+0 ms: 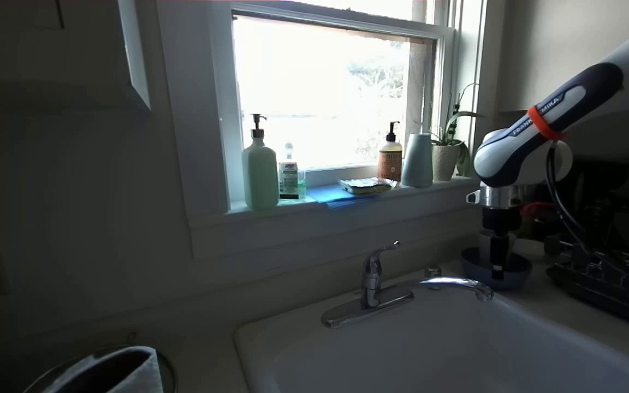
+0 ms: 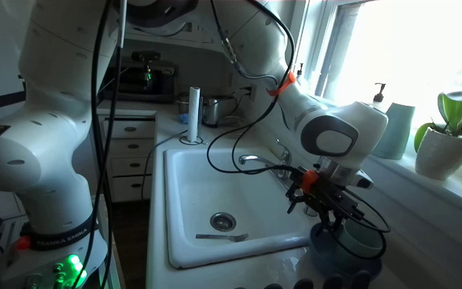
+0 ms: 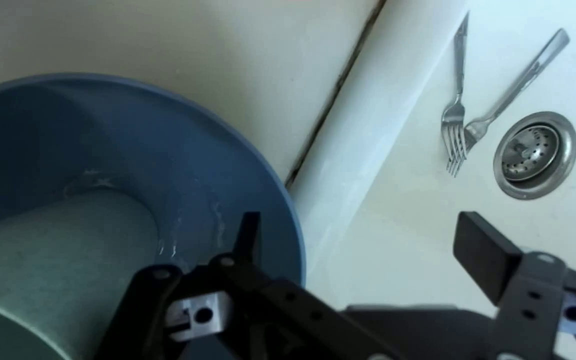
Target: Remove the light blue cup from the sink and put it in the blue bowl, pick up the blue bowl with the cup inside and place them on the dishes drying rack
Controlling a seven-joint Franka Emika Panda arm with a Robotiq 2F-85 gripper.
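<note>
The light blue cup (image 3: 78, 240) stands, slightly tilted in appearance, inside the blue bowl (image 3: 178, 130). The cup (image 2: 362, 241) and bowl (image 2: 322, 253) also show in an exterior view, on the counter beside the sink (image 2: 195, 192). My gripper (image 3: 364, 235) is open and empty. In the wrist view one finger is over the inside of the bowl and one is outside it over the sink, with the bowl's rim between them. In an exterior view the gripper (image 1: 498, 271) is low at the bowl (image 1: 473, 267). The drying rack (image 1: 604, 273) stands beside the bowl.
Two forks (image 3: 460, 120) lie in the sink near the drain (image 3: 535, 155). The chrome faucet (image 1: 372, 289) reaches over the basin close to the bowl. The windowsill holds a pale green pump bottle (image 1: 261, 174), a pale tumbler (image 1: 418, 161) and a potted plant (image 1: 445, 161).
</note>
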